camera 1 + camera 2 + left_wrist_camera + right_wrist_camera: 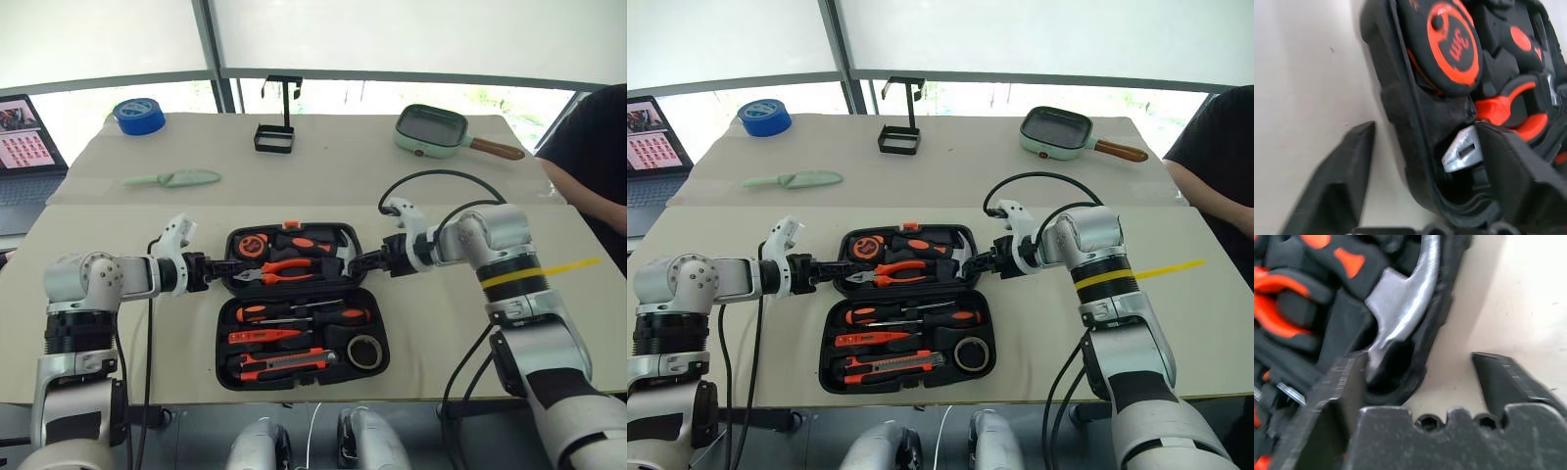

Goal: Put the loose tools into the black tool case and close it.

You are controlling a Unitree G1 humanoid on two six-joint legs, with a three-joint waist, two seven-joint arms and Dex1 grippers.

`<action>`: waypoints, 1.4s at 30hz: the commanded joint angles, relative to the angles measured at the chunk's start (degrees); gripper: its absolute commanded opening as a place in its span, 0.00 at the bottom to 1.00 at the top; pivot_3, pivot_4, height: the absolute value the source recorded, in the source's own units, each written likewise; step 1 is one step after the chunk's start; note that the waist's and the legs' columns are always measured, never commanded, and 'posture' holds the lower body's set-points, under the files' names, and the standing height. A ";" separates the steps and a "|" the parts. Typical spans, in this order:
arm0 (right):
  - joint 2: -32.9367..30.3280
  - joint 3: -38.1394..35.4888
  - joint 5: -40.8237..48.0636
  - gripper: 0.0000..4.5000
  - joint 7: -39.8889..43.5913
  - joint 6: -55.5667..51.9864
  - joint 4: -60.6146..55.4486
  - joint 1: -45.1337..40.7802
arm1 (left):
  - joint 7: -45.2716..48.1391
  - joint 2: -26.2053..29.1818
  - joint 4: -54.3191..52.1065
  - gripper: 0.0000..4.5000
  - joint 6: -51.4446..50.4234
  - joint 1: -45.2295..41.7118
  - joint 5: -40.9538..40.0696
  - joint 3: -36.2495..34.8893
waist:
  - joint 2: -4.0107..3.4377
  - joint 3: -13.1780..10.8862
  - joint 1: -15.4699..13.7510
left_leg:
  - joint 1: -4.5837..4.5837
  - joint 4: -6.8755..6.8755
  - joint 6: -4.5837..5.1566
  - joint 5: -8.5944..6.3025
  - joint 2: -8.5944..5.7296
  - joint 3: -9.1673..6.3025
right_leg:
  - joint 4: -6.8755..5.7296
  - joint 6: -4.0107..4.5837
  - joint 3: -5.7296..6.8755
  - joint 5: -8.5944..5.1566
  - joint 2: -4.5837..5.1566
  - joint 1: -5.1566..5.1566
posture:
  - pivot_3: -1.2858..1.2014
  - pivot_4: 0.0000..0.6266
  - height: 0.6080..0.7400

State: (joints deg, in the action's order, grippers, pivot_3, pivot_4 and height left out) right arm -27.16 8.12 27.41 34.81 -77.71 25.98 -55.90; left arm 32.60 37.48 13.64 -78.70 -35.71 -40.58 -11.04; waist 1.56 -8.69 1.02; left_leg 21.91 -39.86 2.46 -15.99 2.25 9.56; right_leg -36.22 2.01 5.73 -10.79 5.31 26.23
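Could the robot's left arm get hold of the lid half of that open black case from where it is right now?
Probably yes. The left gripper already sits at the left edge of the black tool case, one finger outside the far half's wall and the other inside it, and nothing stands between them.

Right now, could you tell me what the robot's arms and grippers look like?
Both arms have silver-grey rounded shells with black joint bands. The right arm wears a yellow tape band and a looping black cable; another cable hangs by the left arm. White wrist housings precede the left gripper and right gripper, each with two black fingers.

Silver arms, black cables, yellow band (pixel 509 276).
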 commanded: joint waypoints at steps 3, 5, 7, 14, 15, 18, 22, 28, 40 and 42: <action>1.47 -3.99 -1.18 0.32 -1.86 -1.09 2.56 -0.83 | -0.31 -1.33 3.80 0.26 0.12 -1.13 1.72 -0.44 | -0.03 0.02 -0.07 | -0.09 0.00 -0.03 0.01 0.00 0.01 | -0.04 0.00 -0.05 0.00 0.01 -0.06 | 0.52 0.24 1.00; 1.93 -4.77 -1.57 0.16 -2.27 -0.60 3.07 -0.73 | -0.71 -1.88 5.10 0.13 1.39 -1.57 2.37 -1.40 | -0.03 0.06 -0.32 | -0.17 0.01 -0.04 0.01 -0.03 0.00 | -0.06 0.00 -0.06 0.00 0.10 -0.14 | 0.52 0.24 1.00; 2.45 -6.08 -1.78 0.02 -2.68 0.09 3.69 -0.41 | -0.72 -2.76 5.48 0.01 2.88 -1.59 2.25 -2.92 | -0.06 0.10 -0.36 | -0.19 0.00 -0.39 -0.08 -0.08 -0.01 | -0.06 -0.05 -0.08 -0.01 0.21 -0.19 | 0.52 0.24 1.00; 4.39 -9.39 -2.70 0.00 1.70 19.90 -1.81 2.20 | 0.85 -6.34 4.69 0.00 17.53 -0.27 3.17 -7.88 | -0.08 0.13 -0.21 | -0.28 0.08 -0.68 0.15 -0.17 -0.06 | -0.12 -0.36 -0.22 0.06 0.30 -0.19 | 0.52 0.24 1.00; 4.67 -9.32 -3.62 0.00 2.31 25.08 -2.80 2.55 | 2.64 -7.13 4.34 0.00 23.83 0.39 3.95 -8.35 | -0.08 0.12 -0.20 | -0.25 0.09 -0.69 0.15 -0.17 -0.06 | -0.13 -0.35 -0.23 0.06 0.29 -0.17 | 0.52 0.24 1.00; 6.33 -9.82 -6.39 0.00 3.82 42.13 -4.28 3.65 | 8.85 -9.00 3.94 0.00 43.60 3.17 7.86 -8.16 | -0.03 0.04 -0.03 | 0.20 0.07 -0.75 0.20 -0.17 -0.04 | -0.13 -0.18 -0.20 0.17 0.21 0.22 | 0.52 0.24 1.00; 5.84 -6.26 -13.31 0.00 7.13 65.48 -7.65 8.50 | 15.37 -10.79 5.39 0.00 70.06 7.77 13.45 -8.53 | -0.03 0.03 0.19 | 0.56 0.13 -0.23 0.59 -0.13 0.09 | 0.01 0.23 0.00 0.41 -0.01 0.66 | 0.52 0.24 1.00; -1.61 -0.52 -26.47 0.00 9.05 98.49 -9.64 24.48 | 25.30 -7.91 5.22 0.00 95.87 18.77 19.99 -6.37 | -0.03 0.03 0.07 | 0.61 1.01 -0.20 0.56 -0.28 0.21 | 0.45 0.06 0.21 0.30 0.00 0.75 | 0.52 0.24 1.00; -11.65 3.67 -48.90 0.17 -12.00 135.69 4.65 33.25 | 28.43 -1.26 10.69 0.21 128.25 34.19 27.13 -2.79 | -0.01 0.10 0.01 | -0.71 0.94 -0.48 0.02 -0.16 0.31 | 0.51 -0.49 -0.17 -0.21 0.76 -0.31 | 0.52 0.24 1.00; -14.43 2.16 -47.76 0.27 -12.57 137.07 3.56 35.03 | 28.87 1.32 11.08 0.37 127.11 36.97 25.06 -4.33 | 0.02 0.09 -0.14 | -0.74 0.94 -0.41 0.02 -0.17 0.34 | 0.43 -0.48 -0.25 -0.22 0.81 -0.32 | 0.52 0.24 1.00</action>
State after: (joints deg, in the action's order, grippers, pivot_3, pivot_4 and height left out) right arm -39.34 12.56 -21.65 22.73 57.31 30.26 -21.51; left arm 61.32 36.61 24.58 47.92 -0.01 -13.67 -13.15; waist 1.58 -8.61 0.88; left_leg 21.27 -38.94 2.18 -15.91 2.08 9.89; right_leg -35.81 1.54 5.50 -11.03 6.13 25.99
